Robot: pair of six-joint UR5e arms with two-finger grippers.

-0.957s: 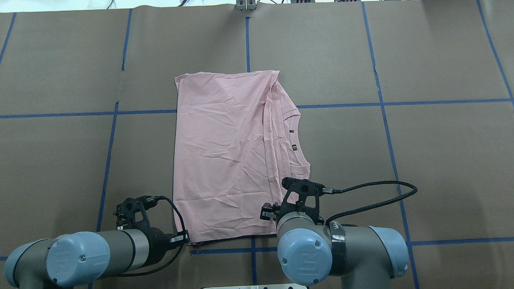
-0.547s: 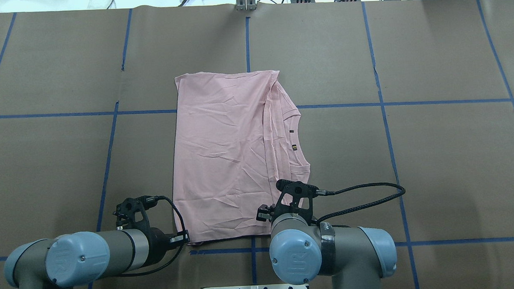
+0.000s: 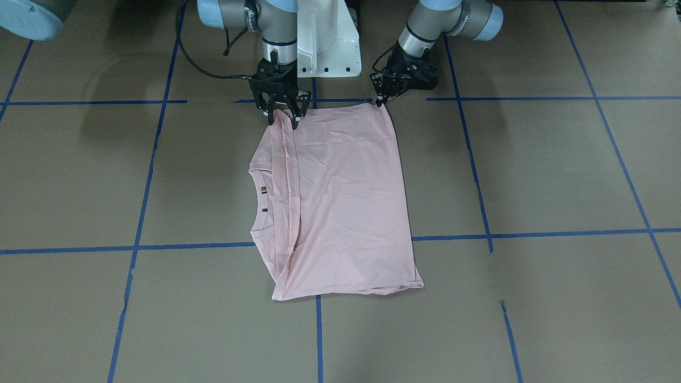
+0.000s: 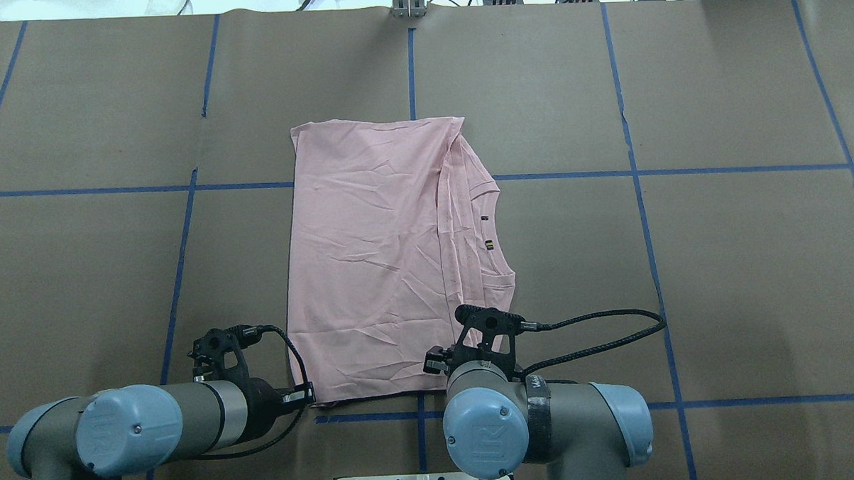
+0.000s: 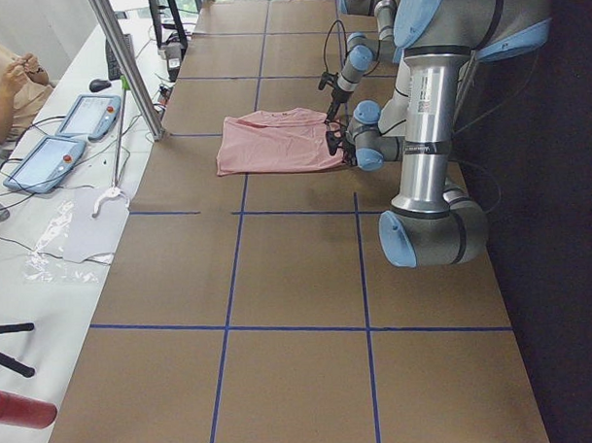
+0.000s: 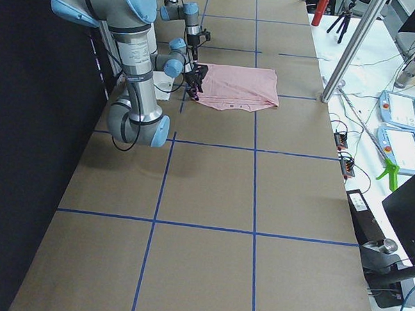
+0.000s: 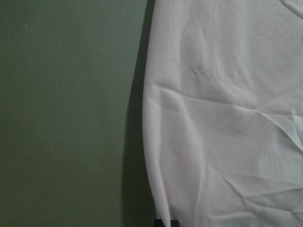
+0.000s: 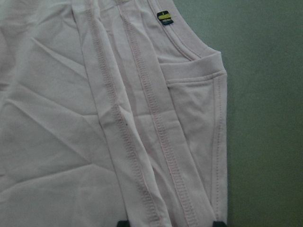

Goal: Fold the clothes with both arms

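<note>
A pink T-shirt (image 4: 371,256), folded plain side up into a long rectangle, lies at the centre of the brown-papered table (image 4: 719,258), its collar (image 8: 187,45) peeking out on the robot's right. At the near edge, the right gripper (image 3: 283,118) stands with jaws apart astride the stacked hems. The left gripper (image 3: 380,102) is pinched closed on the other near corner.

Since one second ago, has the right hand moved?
Yes. In the overhead view, the right hand has moved slightly lower in the picture, at the shirt's near edge.
</note>
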